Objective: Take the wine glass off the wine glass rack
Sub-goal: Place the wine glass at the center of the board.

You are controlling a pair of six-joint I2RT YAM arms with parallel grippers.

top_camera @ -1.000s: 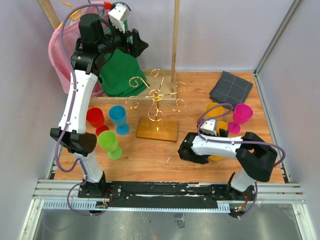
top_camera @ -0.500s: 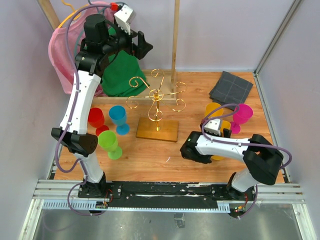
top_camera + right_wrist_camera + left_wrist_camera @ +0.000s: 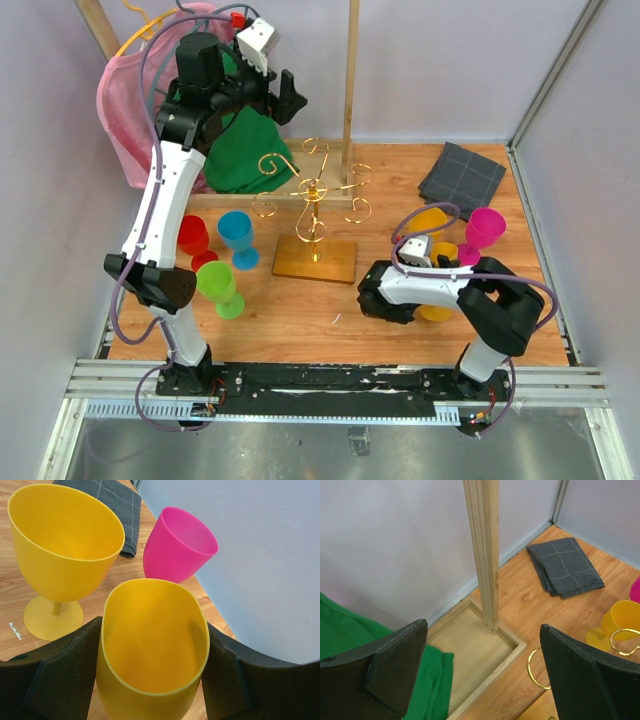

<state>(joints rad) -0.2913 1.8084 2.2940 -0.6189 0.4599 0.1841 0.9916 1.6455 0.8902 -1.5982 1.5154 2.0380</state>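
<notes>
wine glass (image 3: 150,645): yellow, off the rack (image 3: 330,262), low to the rack's right | right claw (image 3: 152,672): part-open, clamped across its bowl, mouth up | left claw (image 3: 485,670): wide, empty, high behind rack | right arm nearer

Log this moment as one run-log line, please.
left fingers: open, raised | right fingers: shut on yellow wine glass | wine glass rack: bare
</notes>
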